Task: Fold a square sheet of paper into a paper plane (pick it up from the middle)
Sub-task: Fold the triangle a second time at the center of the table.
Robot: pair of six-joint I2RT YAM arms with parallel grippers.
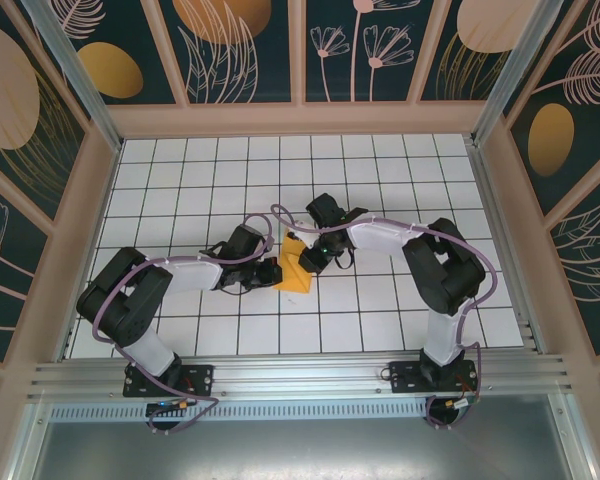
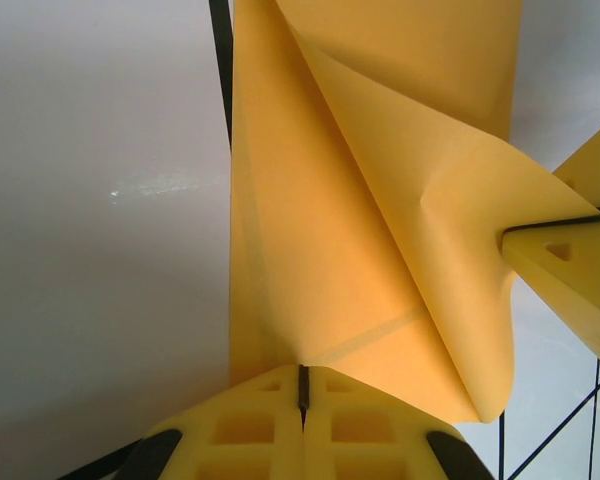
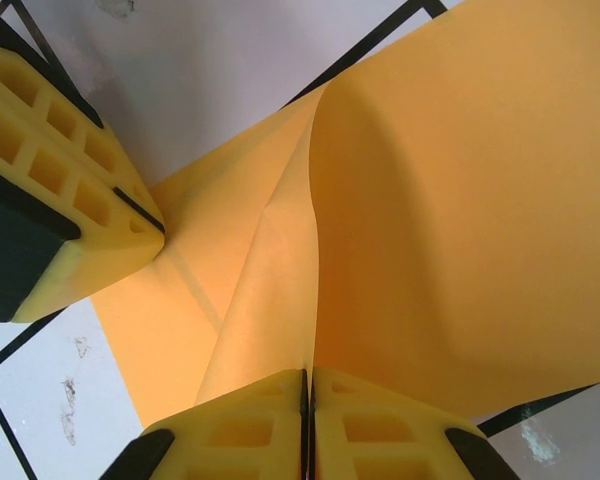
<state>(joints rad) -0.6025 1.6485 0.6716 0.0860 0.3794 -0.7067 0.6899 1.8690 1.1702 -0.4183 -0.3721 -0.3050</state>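
Note:
The square sheet of paper (image 1: 296, 268) is orange-yellow and partly folded into a rough triangle, with loose flaps standing up between the two arms at the table's middle. It has no paper plane's dart shape. My left gripper (image 1: 277, 271) is shut on the sheet's left edge. In the left wrist view the paper (image 2: 360, 210) rises from the closed gripper (image 2: 302, 368), a diagonal crease across it. My right gripper (image 1: 306, 251) is slightly open at the far-right part. In the right wrist view the sheet (image 3: 460, 200) curls over the slightly open gripper (image 3: 308, 372). Each wrist view shows the other gripper's fingers (image 2: 570, 270) (image 3: 70, 200) at the paper.
The white tiled table (image 1: 380, 180) with black grid lines is enclosed by wooden-framed walls (image 1: 300, 118) at the back and both sides. An aluminium rail (image 1: 300, 375) runs along the near edge by the arm bases. Purple cables loop over both arms.

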